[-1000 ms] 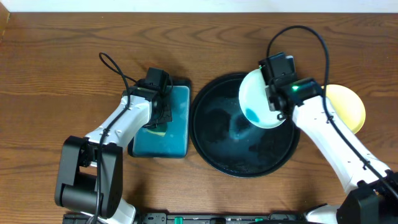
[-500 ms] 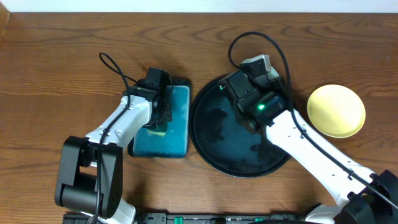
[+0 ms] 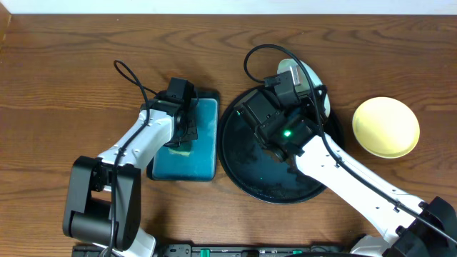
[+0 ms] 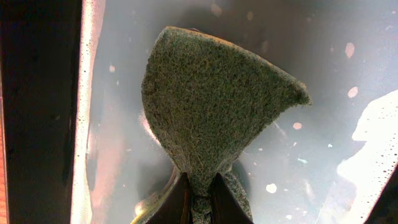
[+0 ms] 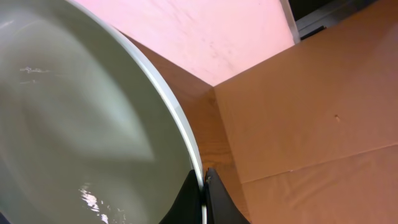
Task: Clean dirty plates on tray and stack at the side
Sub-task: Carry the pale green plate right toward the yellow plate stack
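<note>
A pale mint plate (image 5: 81,124) fills the left part of the right wrist view, and my right gripper (image 5: 203,190) is shut on its rim. From overhead that plate (image 3: 318,91) stands on edge over the far rim of the black tray (image 3: 243,171), mostly hidden under my right wrist. Its face is wet, with no marks that I can make out. A yellow plate (image 3: 385,127) lies flat on the table to the right of the tray. My left gripper (image 4: 199,200) is shut on a green scouring sponge (image 4: 211,106), which it holds over the teal tray (image 3: 203,160).
The teal tray's floor (image 4: 348,74) is wet, with foam specks. My left arm's cable (image 3: 132,78) loops over the table behind it. The table's far edge meets a pale wall.
My right arm has swung left and back with the mint plate, turning it from face-up over the tray's right side to on edge at the far rim. The left arm has not moved.
</note>
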`<action>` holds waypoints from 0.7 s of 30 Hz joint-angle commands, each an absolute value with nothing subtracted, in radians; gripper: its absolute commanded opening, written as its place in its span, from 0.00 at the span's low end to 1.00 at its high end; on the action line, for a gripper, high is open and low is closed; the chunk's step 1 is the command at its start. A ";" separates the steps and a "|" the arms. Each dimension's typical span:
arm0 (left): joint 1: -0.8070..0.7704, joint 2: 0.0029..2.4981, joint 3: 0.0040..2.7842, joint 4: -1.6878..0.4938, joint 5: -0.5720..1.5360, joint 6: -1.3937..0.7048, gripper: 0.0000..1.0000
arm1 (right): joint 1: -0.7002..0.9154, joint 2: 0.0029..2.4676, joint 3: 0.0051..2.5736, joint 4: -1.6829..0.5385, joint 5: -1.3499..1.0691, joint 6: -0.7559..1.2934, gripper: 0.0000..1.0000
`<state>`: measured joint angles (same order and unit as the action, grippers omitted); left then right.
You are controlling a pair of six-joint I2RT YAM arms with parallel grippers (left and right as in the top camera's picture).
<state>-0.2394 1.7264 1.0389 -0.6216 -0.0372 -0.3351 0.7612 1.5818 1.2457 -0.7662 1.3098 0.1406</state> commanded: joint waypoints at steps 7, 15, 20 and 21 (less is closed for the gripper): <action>-0.236 1.732 1.030 -0.618 -0.007 -0.270 0.08 | 0.774 1.557 1.245 -0.751 1.365 0.141 0.01; -0.236 1.732 1.030 -0.610 0.083 -0.176 0.08 | 0.772 1.557 1.245 -0.743 1.365 0.141 0.01; -0.236 1.730 1.032 -0.609 0.085 -0.176 0.28 | 0.772 1.557 1.245 -0.743 1.365 0.141 0.01; -0.236 1.714 1.039 -0.612 0.089 -0.176 0.30 | 0.769 1.557 1.245 -0.743 1.365 0.141 0.01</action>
<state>-0.2390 1.7264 1.0389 -0.6079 0.0761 -0.1867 0.7612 1.5818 1.2457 -0.7460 1.3209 0.1406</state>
